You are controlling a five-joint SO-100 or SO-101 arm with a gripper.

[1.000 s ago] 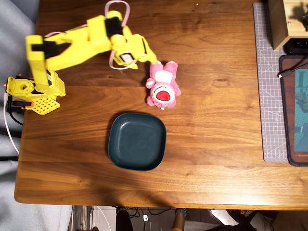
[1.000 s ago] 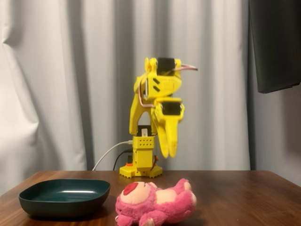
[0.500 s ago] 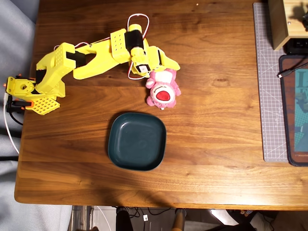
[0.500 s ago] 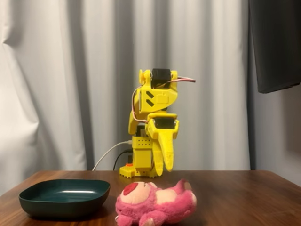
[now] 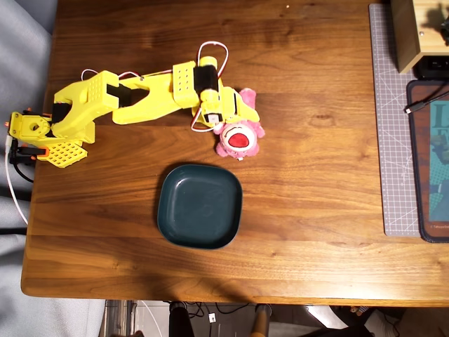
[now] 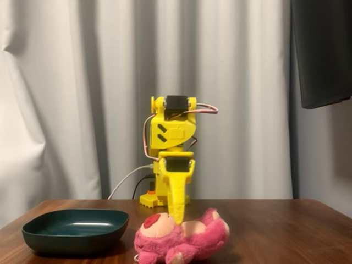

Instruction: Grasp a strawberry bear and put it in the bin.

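The small fluffy bright-pink plush strawberry bear (image 5: pixel 238 135) is seen lying on its back on the brown wood-grain table (image 5: pixel 316 210), its white muzzle and red mouth patch turned upward. In the fixed view the bear (image 6: pixel 181 239) is shown as a soft, shaggy mound with stubby limbs, its head toward the left of that view.

The yellow plastic two-finger gripper (image 5: pixel 226 111) is lowered onto the bear's body. In the fixed view the gripper (image 6: pixel 177 215) is seen as a single tapering blade pointing straight down, its tip reaching the fur between head and belly. Whether the fingers are spread or closed around the plush cannot be told from either view: from above they are covered by the wrist, and from the front only one narrow edge is presented.

The shallow, glossy dark teal rounded-square bin (image 5: pixel 199 206) is placed near the bear and apart from it, below it in the overhead view; its raised rim (image 6: pixel 75 226) is visible at the left in the fixed view.

Only the overhead view shows the yellow arm (image 5: pixel 133 102) stretched from its base at the table's left edge, and a grey gridded cutting mat (image 5: pixel 390 126) at the right. The fixed view shows the pale pleated curtain (image 6: pixel 66 99) behind.
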